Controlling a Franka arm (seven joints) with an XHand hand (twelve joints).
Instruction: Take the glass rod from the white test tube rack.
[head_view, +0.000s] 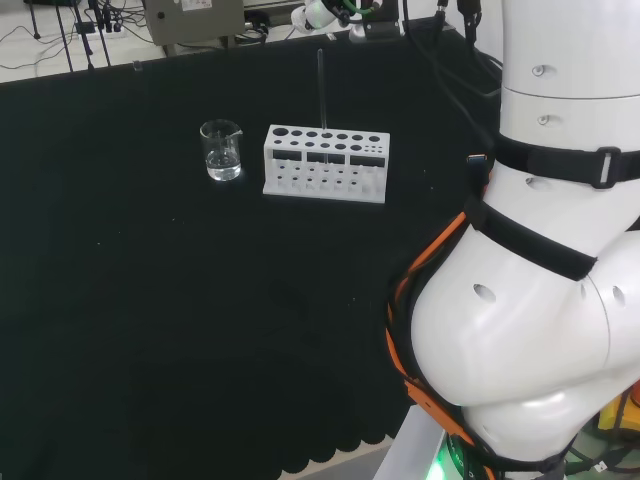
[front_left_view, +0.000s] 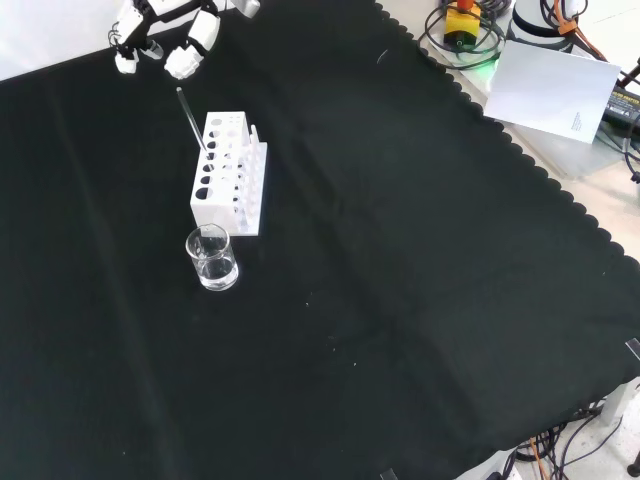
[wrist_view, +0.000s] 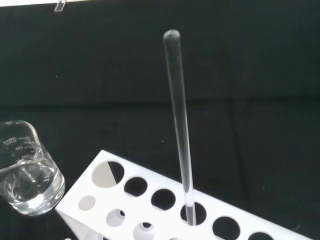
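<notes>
Black cloth (front_left_view: 400, 280) covers the bench. On it the rod (wrist_view: 179, 125) stands upright in a hole of the rack (front_left_view: 228, 175), its rounded top well above the rack's holed plate. In the front view 1 beaker (front_left_view: 211, 258) sits just below the rack, holding a little clear liquid; in the head view it stands to the rack's left. At the front view's top the hand (front_left_view: 165, 40) hovers just above the rod's tip, apart from it, fingers curled down on nothing.

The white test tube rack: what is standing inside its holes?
One clear glass rod stands upright in a hole of the white plastic rack. The other holes look empty. The rod's lower end is hidden inside the rack.
</notes>
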